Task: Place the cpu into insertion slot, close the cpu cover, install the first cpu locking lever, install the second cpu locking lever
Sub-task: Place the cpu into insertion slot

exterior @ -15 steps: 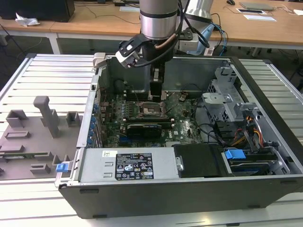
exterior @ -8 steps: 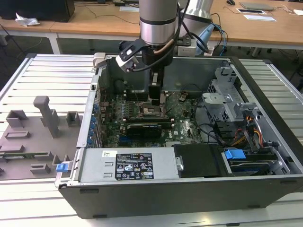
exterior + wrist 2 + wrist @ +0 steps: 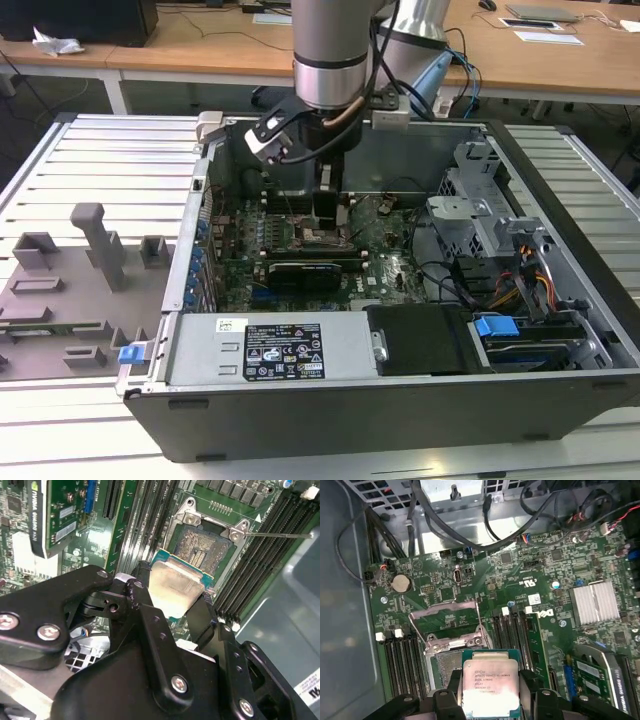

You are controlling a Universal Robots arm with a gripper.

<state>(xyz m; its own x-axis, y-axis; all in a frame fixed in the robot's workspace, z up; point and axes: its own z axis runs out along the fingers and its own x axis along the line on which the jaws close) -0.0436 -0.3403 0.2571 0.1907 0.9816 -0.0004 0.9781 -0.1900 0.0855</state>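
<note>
Slatted metal desk (image 3: 100, 150) carries an open computer case (image 3: 400, 400), and the arm (image 3: 330, 50) reaches down into it over the green motherboard (image 3: 560, 575). Its claw (image 3: 172, 596) is pinching the cpu (image 3: 491, 687) by two opposite edges, silvery side up, just above and partly over the insertion slot (image 3: 197, 547), not yet seated. Beside the slot the cpu cover (image 3: 451, 641) stands swung open, leaving the socket's contacts uncovered.

Black gripper (image 3: 172, 586) masks two edges of the silvery square cpu (image 3: 176, 582). The chip hides part of the black square insertion slot (image 3: 200, 550).
</note>
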